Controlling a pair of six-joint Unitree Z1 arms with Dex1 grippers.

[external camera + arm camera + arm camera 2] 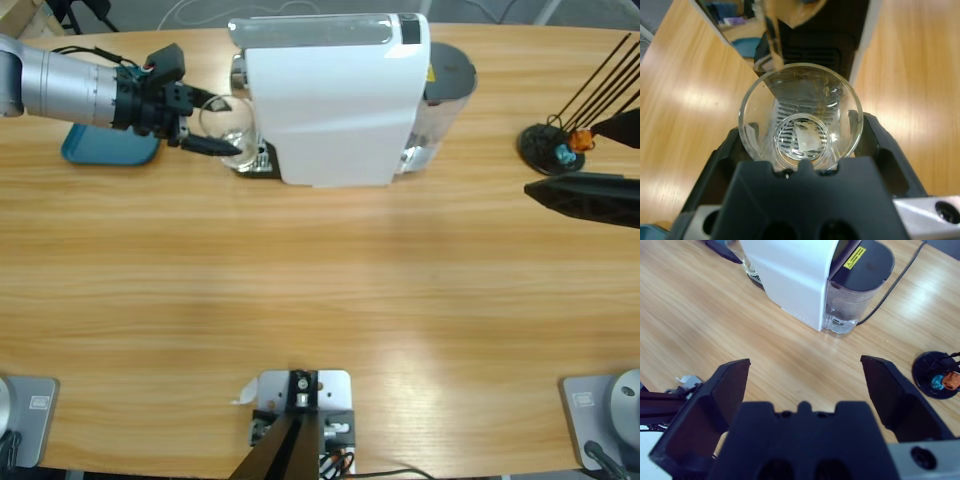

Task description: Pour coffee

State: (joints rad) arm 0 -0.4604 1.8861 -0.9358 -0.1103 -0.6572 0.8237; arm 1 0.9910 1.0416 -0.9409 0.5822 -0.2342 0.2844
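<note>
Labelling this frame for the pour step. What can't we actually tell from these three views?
- Coffee in the glass: none made out; left wrist view looks down through clear glass to the drip grille.
- Spout: hidden under the white coffee machine in the high view.
- Right arm: cut by the edge in the high view; only a dark tip shows.
- Capsules on the black stand: too small to count.
- Blue tray: mostly covered by the left arm.

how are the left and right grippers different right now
The left gripper is shut on the clear glass at the white coffee machine; the right gripper is open and holds nothing. The left is at the machine's front; the right hangs back from it. Both have black jaws.
</note>
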